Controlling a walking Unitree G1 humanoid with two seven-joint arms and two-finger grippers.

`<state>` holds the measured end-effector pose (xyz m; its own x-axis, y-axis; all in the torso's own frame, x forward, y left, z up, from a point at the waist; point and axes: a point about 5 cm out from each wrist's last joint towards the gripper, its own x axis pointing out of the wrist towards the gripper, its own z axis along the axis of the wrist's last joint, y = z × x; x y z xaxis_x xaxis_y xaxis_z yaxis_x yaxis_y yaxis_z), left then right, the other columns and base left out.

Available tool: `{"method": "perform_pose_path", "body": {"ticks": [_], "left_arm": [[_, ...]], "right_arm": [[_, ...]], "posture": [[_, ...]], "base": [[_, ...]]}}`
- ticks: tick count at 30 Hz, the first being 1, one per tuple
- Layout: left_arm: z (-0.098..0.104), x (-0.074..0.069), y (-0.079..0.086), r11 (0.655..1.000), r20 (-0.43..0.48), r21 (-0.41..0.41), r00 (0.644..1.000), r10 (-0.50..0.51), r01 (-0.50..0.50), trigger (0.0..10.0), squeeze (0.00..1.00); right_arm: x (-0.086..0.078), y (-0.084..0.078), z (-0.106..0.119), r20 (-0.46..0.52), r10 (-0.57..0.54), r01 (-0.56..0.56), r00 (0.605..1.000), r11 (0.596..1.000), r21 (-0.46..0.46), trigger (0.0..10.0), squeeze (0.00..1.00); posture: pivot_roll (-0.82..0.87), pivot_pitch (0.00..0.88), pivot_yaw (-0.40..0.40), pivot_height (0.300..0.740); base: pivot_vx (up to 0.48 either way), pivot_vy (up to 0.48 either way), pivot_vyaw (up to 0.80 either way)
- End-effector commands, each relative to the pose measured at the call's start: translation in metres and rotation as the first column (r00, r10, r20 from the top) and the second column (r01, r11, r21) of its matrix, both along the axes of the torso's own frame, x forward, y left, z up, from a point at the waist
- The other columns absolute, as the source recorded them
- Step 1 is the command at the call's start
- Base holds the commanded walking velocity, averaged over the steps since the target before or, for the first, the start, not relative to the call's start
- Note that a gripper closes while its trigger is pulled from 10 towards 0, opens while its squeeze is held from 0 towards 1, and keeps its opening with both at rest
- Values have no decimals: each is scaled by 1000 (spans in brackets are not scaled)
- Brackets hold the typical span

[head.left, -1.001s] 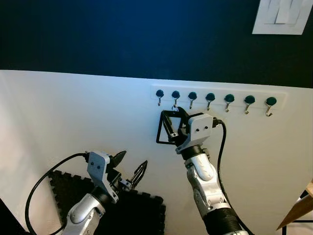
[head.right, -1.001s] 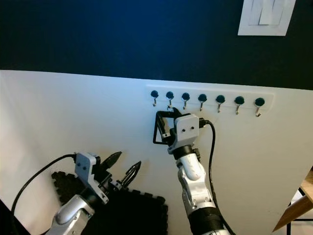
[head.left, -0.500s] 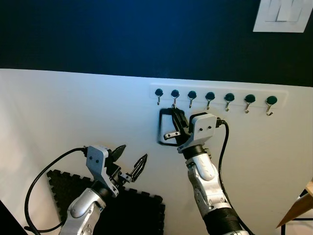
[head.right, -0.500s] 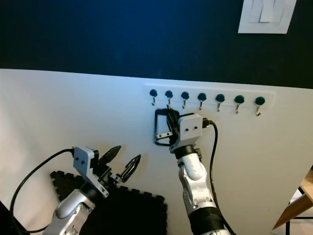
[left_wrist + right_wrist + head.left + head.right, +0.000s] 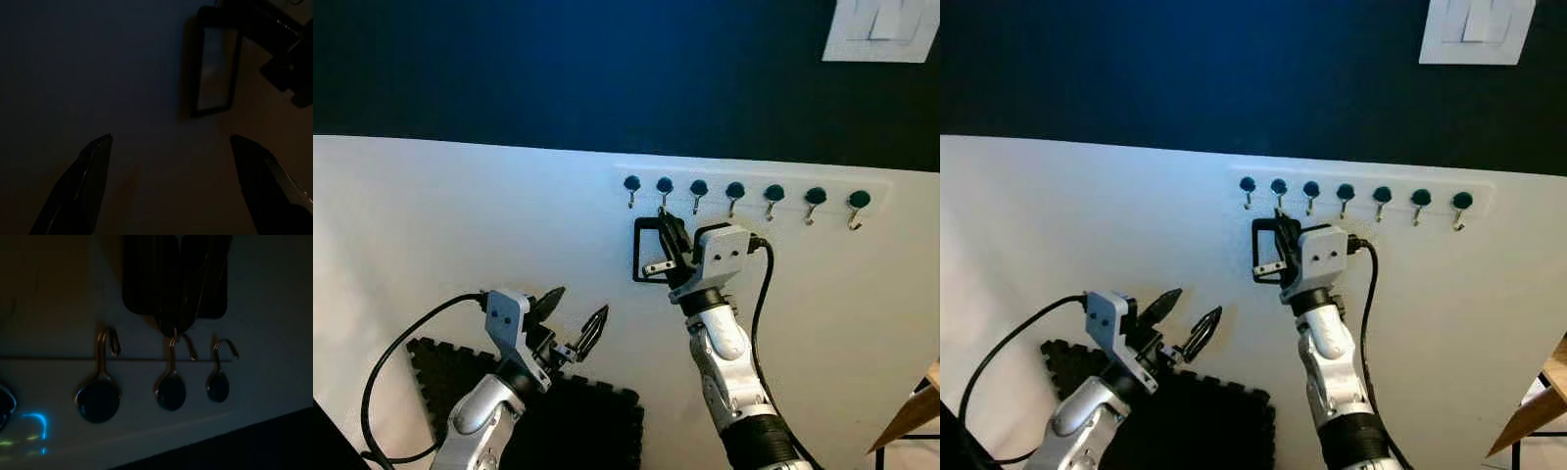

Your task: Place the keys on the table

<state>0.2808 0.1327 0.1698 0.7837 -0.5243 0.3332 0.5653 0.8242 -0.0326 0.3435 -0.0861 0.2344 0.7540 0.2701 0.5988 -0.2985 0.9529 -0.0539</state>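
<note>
Keys (image 5: 653, 250) mostly hidden behind right gripper (image 5: 668, 235), jaws clenched on them under hook rail (image 5: 744, 193); left gripper (image 5: 570, 318) jaws released.

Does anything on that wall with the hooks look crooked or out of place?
Nothing stands out. The hook rack sits level, its hooks evenly spaced. The right gripper is up at the black key loop under the second hook.

Each arm is a silver, jointed metal limb with a black collar band near the wrist and a light grey, box-shaped wrist housing bearing small dark screw points. The left gripper (image 5: 570, 316) and right gripper (image 5: 667, 241) each carry two long, tapered black fingers. A black cable loops from each wrist housing back along its arm.
</note>
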Motion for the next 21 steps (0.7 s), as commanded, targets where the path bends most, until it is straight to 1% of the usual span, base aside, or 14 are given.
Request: {"method": "perform_pose_path", "body": {"ticks": [1,8,15,17,21], "left_arm": [[3,1,-1,1000,7,0,1000,-4,4,10000,0],[3,0,-2,1000,5,2,1000,-10,10,10000,0],[3,0,-3,1000,2,5,1000,-13,13,10000,0],[2,-1,-3,1000,0,10,1000,-17,17,10000,0],[1,-1,-3,1000,-2,14,1000,-19,19,10000,0]], "right_arm": [[-2,3,12,48,15,-15,999,1000,4,0,0],[-4,10,19,79,41,-40,996,999,-19,0,0],[-7,14,20,81,58,-56,995,998,-22,0,0],[-9,19,21,88,75,-74,993,997,-19,0,0],[-11,21,20,89,81,-80,993,997,-20,0,0]], "posture": [[57,44,21,740],[58,44,21,740],[58,46,20,740],[58,46,20,740],[58,47,21,740]], "base": [[0,0,0],[0,0,0],[0,0,0],[0,0,0],[0,0,0]]}}
